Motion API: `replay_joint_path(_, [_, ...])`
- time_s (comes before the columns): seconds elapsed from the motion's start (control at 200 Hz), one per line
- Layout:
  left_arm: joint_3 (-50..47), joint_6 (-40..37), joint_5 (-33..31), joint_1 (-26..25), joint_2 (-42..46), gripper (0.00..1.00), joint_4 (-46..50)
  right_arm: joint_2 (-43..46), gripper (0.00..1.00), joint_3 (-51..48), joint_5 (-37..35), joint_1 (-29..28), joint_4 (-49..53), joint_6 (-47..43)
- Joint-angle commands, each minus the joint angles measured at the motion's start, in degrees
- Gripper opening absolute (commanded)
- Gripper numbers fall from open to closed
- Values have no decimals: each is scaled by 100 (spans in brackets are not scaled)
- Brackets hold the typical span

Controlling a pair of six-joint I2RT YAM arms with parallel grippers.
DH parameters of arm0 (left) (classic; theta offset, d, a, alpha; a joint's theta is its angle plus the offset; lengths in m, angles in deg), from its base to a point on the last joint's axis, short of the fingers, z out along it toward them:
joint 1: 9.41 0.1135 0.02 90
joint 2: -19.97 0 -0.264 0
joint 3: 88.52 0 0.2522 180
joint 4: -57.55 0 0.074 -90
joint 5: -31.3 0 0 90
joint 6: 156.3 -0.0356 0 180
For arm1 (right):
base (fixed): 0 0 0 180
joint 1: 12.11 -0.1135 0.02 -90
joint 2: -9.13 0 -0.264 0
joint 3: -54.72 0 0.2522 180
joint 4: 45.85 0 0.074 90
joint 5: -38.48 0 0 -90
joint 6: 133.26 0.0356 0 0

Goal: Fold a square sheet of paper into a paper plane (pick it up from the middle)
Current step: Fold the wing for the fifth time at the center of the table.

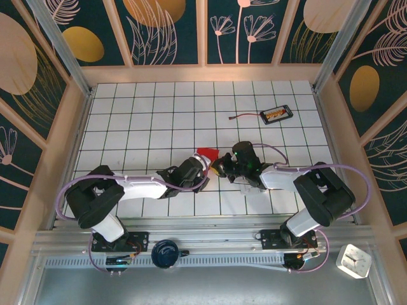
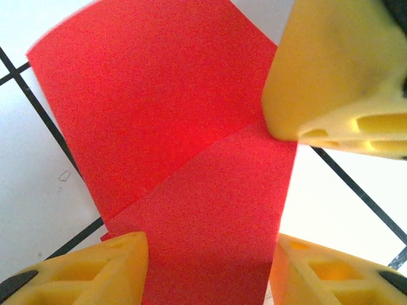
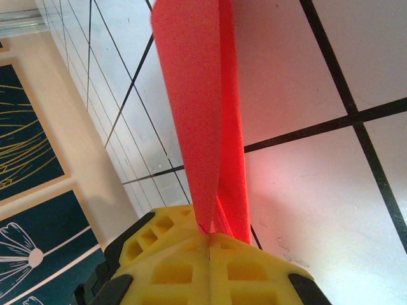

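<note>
Over the tiled table (image 1: pixel 127 127), top view, what is entered? — Auditor

Item 1: red paper sheet (image 1: pixel 206 153), partly folded, held up near the table's centre between the two arms. Item 2: left gripper (image 1: pixel 202 166), just beside it. Item 3: right gripper (image 1: pixel 220 166), meeting it from the other side. Item 4: small black battery pack (image 1: pixel 276 114) with cable, well apart at the far right, not in use. Jaw states too small to read from this height. — Clerk

Left wrist view? — Auditor

Same red paper sheet (image 2: pixel 159 114), face to the camera, with one diagonal crease (image 2: pixel 191 168) across it and a flap lying over the lower half. Left gripper (image 2: pixel 208 273): its fingers (image 2: pixel 95 270) stand apart, one at each lower side of the paper, pinching nothing. A yellow finger (image 2: pixel 337 70) of the right gripper bears on the upper right edge. Judged purpose: the left straddles the fold so it can close along the crease or back off, while the other arm carries the paper. — Clerk

Right wrist view? — Auditor

Right gripper (image 3: pixel 210 236): closed tight on the red paper sheet (image 3: pixel 197 108), both layers caught at the fold. The paper runs out from the fingers as a narrow doubled strip; whether its far end touches the tiles cannot be told. Judged purpose: pinching at the fold keeps the layers aligned. Plane not yet formed; early folds only. — Clerk
</note>
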Motion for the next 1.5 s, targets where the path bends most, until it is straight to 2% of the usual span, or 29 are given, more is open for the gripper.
replay_joint_path(0.0, [-84, -82, 12, -16, 128, 53, -42, -66, 0, 79, 121, 53, -108, 128])
replay_joint_path(0.16, [-141, -81, -128, -27, 163, 53, -37, -102, 0, 84, 174, 69, -143, 142])
replay_joint_path(0.39, [-35, -83, -145, -26, 164, 37, -76, -105, 0, 61, 165, 67, -148, 145])
replay_joint_path(0.976, [3, -3, -83, -31, 76, 17, -129, -190, 0, 42, 236, 59, -257, 136])
replay_joint_path(1.341, [-128, 29, -92, -30, 128, 4, -225, 49, 16, 102, 196, 218, 1, -58])
replay_joint_path(1.496, [-142, 137, 166, -12, 106, 0, -302, 235, 25, 93, 214, 348, 153, -234])
